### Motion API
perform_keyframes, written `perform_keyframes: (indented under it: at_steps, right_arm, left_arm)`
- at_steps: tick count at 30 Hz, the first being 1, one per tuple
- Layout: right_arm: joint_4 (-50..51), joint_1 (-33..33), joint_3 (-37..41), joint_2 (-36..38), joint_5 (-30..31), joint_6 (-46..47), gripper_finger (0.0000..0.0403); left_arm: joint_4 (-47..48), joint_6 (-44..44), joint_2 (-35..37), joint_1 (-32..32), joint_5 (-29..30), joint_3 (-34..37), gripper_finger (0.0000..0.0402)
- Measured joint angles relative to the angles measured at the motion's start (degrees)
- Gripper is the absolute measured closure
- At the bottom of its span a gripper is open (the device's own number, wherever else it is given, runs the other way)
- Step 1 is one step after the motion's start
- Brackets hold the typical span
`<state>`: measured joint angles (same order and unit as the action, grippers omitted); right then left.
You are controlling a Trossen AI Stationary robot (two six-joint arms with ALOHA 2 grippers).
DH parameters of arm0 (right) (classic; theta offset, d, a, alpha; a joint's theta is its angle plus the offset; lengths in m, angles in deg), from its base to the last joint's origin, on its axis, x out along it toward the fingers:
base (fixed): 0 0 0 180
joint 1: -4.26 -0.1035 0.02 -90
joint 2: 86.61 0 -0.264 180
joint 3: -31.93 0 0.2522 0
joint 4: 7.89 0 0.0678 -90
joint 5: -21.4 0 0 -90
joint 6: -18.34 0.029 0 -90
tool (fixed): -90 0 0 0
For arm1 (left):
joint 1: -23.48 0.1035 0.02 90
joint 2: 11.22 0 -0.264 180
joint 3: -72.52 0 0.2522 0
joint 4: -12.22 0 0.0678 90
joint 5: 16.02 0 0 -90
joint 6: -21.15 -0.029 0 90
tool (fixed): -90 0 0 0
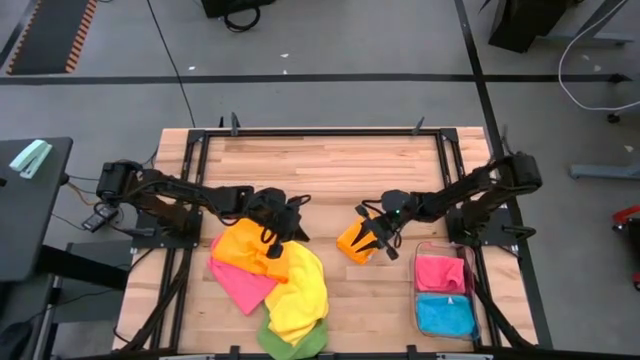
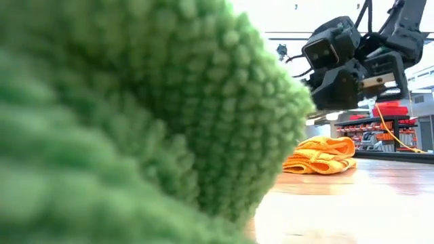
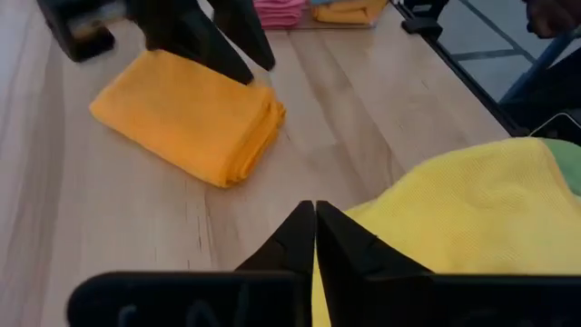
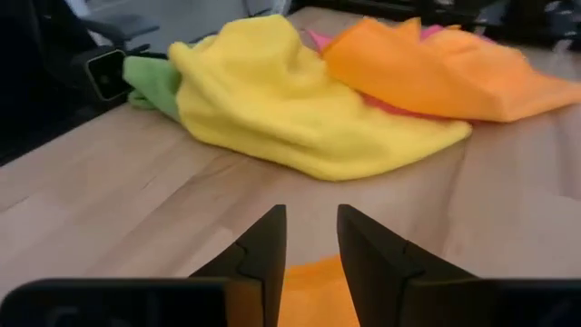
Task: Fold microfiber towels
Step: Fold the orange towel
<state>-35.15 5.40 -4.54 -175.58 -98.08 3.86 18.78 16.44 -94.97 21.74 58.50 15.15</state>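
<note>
While the heap on your left side remains unfolded, part of the job is already done. A folded pink towel [image 1: 440, 272] and a folded blue towel [image 1: 445, 315] lie in the clear bin [image 1: 417, 300] at the table's right front. A folded orange towel [image 1: 356, 242] sits on the bare wood just beside that bin, not yet put away. The right gripper [image 1: 380, 238] hangs directly over it, fingers a little apart and, as far as I can judge, gripping nothing.

Still to fold: a loose orange towel [image 1: 248, 248], a pink one [image 1: 240, 284] beneath it, a yellow one [image 1: 298, 290] and a green one [image 1: 292, 342] at the table's front edge. The left gripper [image 1: 278, 225] hovers over the heap's far edge, fingers closed together and empty. You are roughly halfway, by my estimate.
</note>
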Motion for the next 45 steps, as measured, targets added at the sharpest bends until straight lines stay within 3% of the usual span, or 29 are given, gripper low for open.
perform_keyframes:
  at_steps: [12,19,30,37,45]
  right_arm:
    - [-10.07,0.82,-0.96,-13.62,-1.81,-0.1,0.0298]
    - [-13.13,1.4,-1.13,-20.8,-2.92,0.17,0.0309]
    - [-10.07,1.2,-2.9,-12.2,-1.73,-0.01,0.0318]
    - [8.41,4.4,-2.32,-3.11,-2.3,-4.55,0.0318]
    - [-3.24,8.47,3.94,-6.63,-3.95,-4.48,0.0318]
  left_arm:
    - [-2.31,3.04,-0.48,-0.23,0.1,0.02,0.0393]
    - [-3.03,2.69,-0.48,-0.46,0.41,0.02,0.0375]
    - [-3.05,4.01,-0.48,-0.49,0.45,0.02,0.0392]
    - [-2.24,4.11,-0.48,-0.49,0.45,0.0,0.037]
    - [-2.2,4.07,-0.48,-0.47,0.43,0.0,0.0383]
